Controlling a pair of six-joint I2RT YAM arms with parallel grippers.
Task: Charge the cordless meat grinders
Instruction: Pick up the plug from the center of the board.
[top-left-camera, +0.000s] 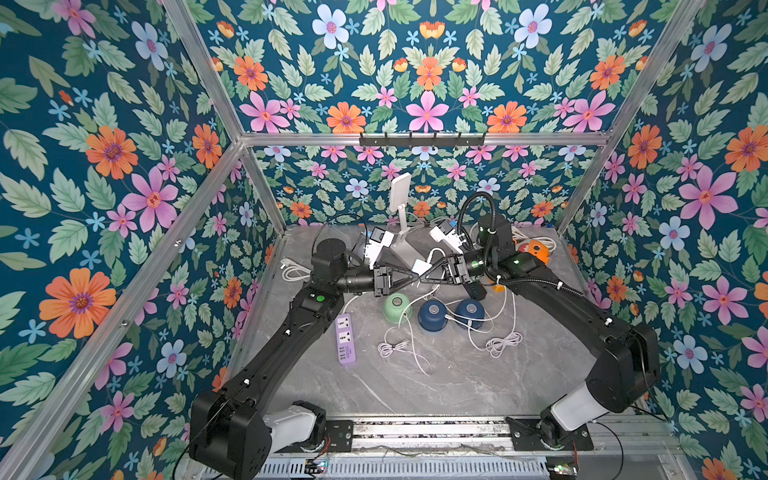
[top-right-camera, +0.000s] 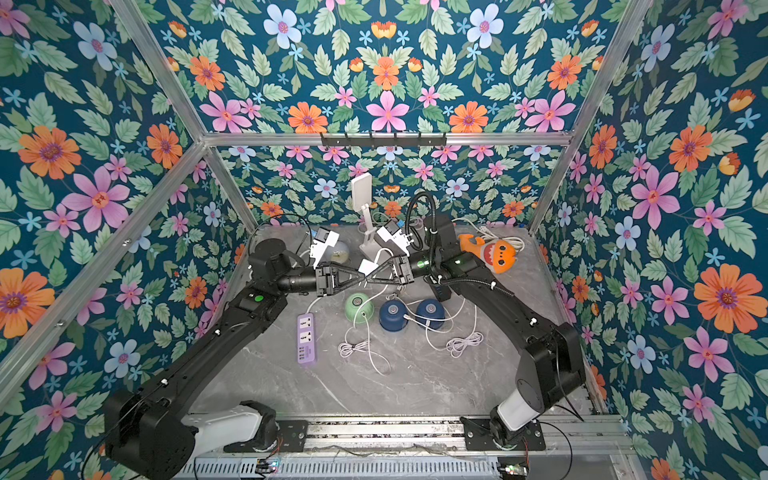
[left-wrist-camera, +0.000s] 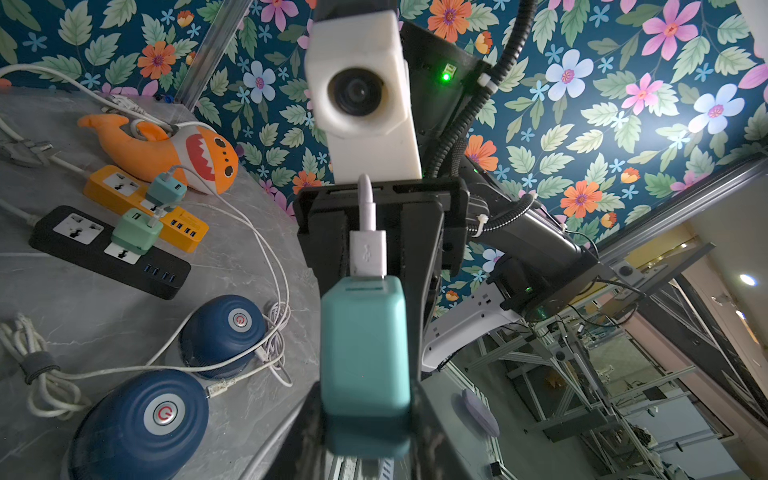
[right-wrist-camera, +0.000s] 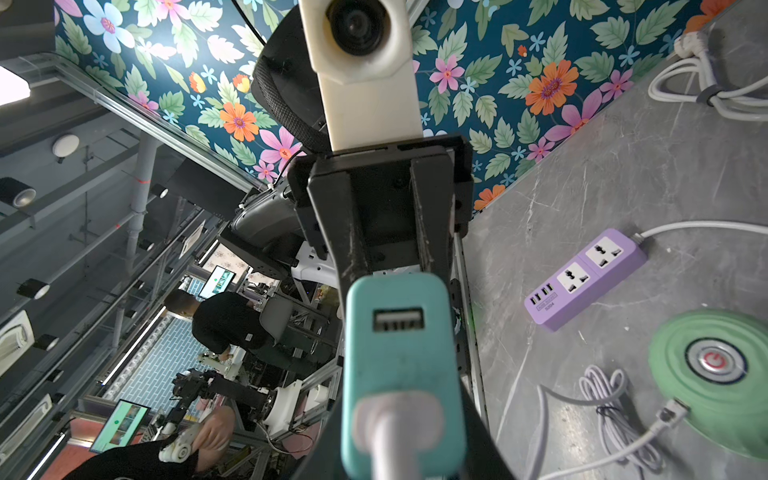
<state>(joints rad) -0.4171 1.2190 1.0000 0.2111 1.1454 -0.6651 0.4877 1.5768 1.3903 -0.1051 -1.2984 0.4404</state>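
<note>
Left hand (top-left-camera: 415, 277) and right hand (top-left-camera: 424, 276) tip-to-tip

I see them upright, rowed out from the purple power strip (top-left-camera: 345, 338): pale green grinder (top-left-camera: 397, 306), navy grinder (top-left-camera: 432, 316), second navy grinder (top-left-camera: 469, 312).

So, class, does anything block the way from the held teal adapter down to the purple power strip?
Nothing visible does: the teal adapter hangs above the table, and the purple power strip lies with both sockets bare.
</note>
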